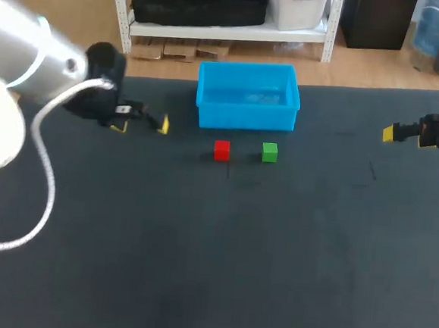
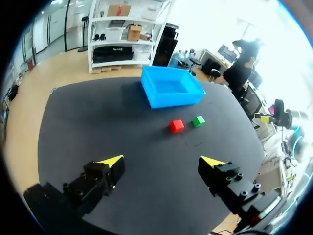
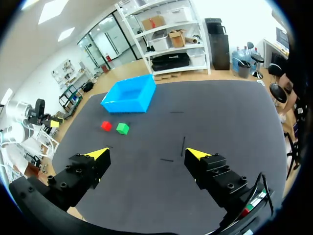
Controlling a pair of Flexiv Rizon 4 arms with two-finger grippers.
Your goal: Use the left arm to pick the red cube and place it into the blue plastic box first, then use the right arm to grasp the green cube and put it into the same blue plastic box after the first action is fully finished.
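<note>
Both fingers of your left gripper (image 1: 140, 125) stand wide apart with nothing between them, over the left side of the table (image 1: 196, 268). You see the red cube (image 1: 221, 150) on the dark tabletop, well ahead of those fingers and untouched. Just to its right sits the green cube (image 1: 270, 152), close but not touching. The blue box (image 1: 246, 117) stands just behind both cubes. Your right gripper (image 3: 146, 153) hangs at the far right, fingers likewise spread and holding nothing, well apart from the green cube.
</note>
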